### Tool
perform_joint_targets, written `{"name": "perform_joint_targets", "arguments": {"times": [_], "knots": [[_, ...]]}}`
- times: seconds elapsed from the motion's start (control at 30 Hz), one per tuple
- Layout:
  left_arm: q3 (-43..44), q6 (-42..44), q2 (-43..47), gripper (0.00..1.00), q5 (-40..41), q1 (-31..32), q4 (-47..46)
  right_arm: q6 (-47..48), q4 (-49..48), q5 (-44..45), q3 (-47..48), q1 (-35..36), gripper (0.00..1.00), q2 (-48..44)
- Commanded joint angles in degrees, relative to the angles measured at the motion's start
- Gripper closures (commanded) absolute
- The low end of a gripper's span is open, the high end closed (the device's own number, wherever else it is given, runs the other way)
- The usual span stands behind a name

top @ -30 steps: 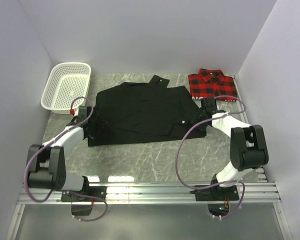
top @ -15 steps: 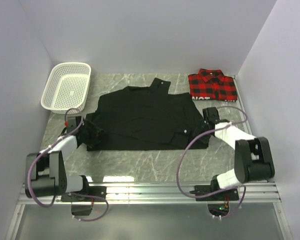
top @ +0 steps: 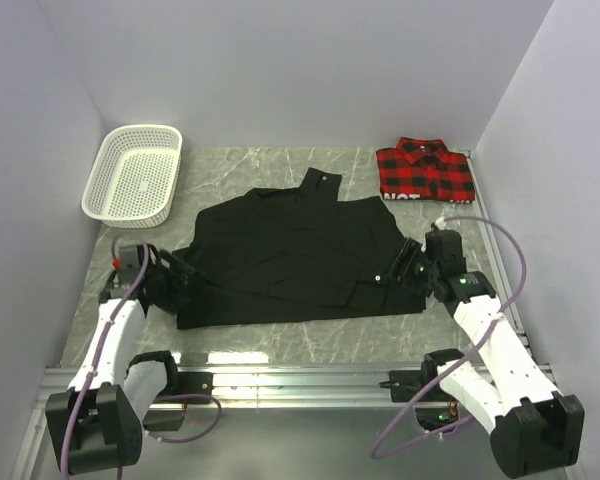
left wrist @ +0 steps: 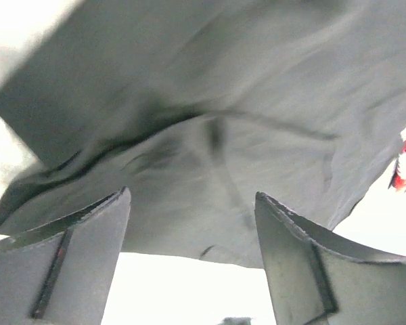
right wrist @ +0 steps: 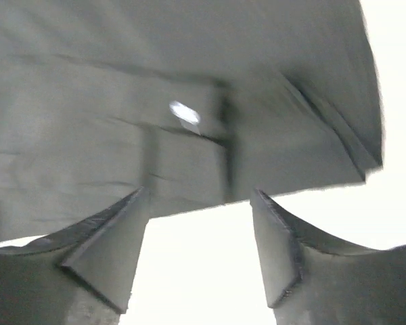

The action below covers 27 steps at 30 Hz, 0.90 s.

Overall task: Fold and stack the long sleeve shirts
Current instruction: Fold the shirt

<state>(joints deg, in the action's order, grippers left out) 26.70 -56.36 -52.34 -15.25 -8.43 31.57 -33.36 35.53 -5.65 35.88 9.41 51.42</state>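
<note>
The black shirt [top: 295, 250] lies spread across the middle of the table [top: 310, 335], one cuff sticking out toward the far wall, body flat and roughly rectangular. Pale buttons show near its right edge, where a cuff seems to lie folded inward over the front (the left edge looks rumpled too, a bunched ridge of cloth beside the arm there, though I cannot make out exactly how that sleeve lies). Over in the far right corner sits the plaid shirt [top: 425, 170], red and black, collar up, a tidy compact rectangle well apart from the black one, and that one reads as folded and done. So call it roughly the halfway mark: one shirt finished, the black one with its sleeves apparently brought in but its body at full length, no fold across the middle, and no stacking yet. Now the tools: the left gripper [top: 175, 285] sits low at the shirt's left edge, and its wrist view shows both fingers [left wrist: 74, 257] spread wide with nothing between them, dark fabric just beyond the tips. The right gripper [top: 408, 266] mirrors it at the right edge, near the lower corner, jaws apart too, only bright table in the gap and the hem ahead. Neither one holds cloth. The white basket [top: 140, 130] stands at the far left, away from both shirts.
</note>
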Motion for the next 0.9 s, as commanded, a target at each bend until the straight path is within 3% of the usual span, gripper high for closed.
{"name": "perform_joint_targets", "arguments": {"times": [0.0,0.1,0.33,0.5,0.77,0.87], "knots": [[10.47,5.37,0.57,0.18,8.82,0.25,2.62,4.09,-6.87,-1.81,4.54,0.52,0.26,2.18],[13.89,8.02,-2.58,0.15,10.41,1.74,-0.71,6.47,-8.63,-1.91,9.55,2.27,0.21,11.57],[21.1,12.58,-16.02,0.15,17.44,16.14,-7.48,10.51,-10.57,2.31,21.15,9.66,0.21,29.95],[25.33,14.26,-26.31,0.16,22.62,22.48,-10.21,12.36,-9.87,4.23,26.86,12.65,0.22,41.2],[28.15,14.08,-39.58,0.17,23.07,24.6,-6.01,13.59,-4.86,5.04,29.16,14.58,0.23,51.32],[26.31,13.73,-40.3,0.17,21.49,24.69,-5.21,12.71,-2.58,5.56,28.37,15.64,0.23,52.03]]}}
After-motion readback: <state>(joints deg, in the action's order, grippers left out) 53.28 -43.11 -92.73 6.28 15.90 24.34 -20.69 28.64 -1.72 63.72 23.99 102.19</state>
